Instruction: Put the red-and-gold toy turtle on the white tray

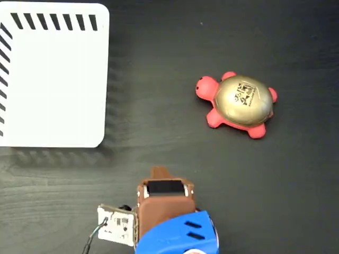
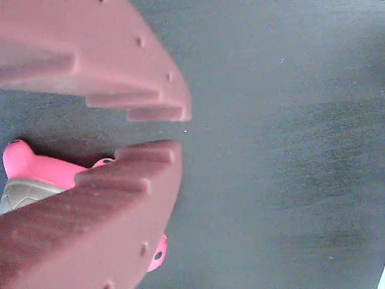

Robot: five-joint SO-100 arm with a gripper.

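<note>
The small red-and-gold toy turtle (image 1: 237,105), with its shiny gold domed shell bearing a black printed logo, is being seen lying flat on the dark wood-grain worktop (image 1: 175,63) in the fixed view, its red head being pointed toward the large flat white plastic tray (image 1: 53,79). The tray, with rounded corners and rows of slanted dark slots along its top and left edges, is being shown well apart from the turtle, to the turtle's left in that view, and nothing is being carried on it.

The brown two-finger gripper (image 1: 159,173) on its blue arm section (image 1: 180,235) is being held below and to the left of the turtle in the fixed view, apart from it and touching nothing. A small pale circuit board (image 1: 116,225) with a wire is being seen fixed just beside the arm.

In the wrist view the gripper (image 2: 162,127) is being kept slightly spread, a narrow gap being left between the fingertips, with nothing being pinched. Part of the turtle (image 2: 30,171) is being glimpsed behind the lower finger (image 2: 102,211), its red limb and a sliver of gold shell being shown against the worktop (image 2: 289,150).
</note>
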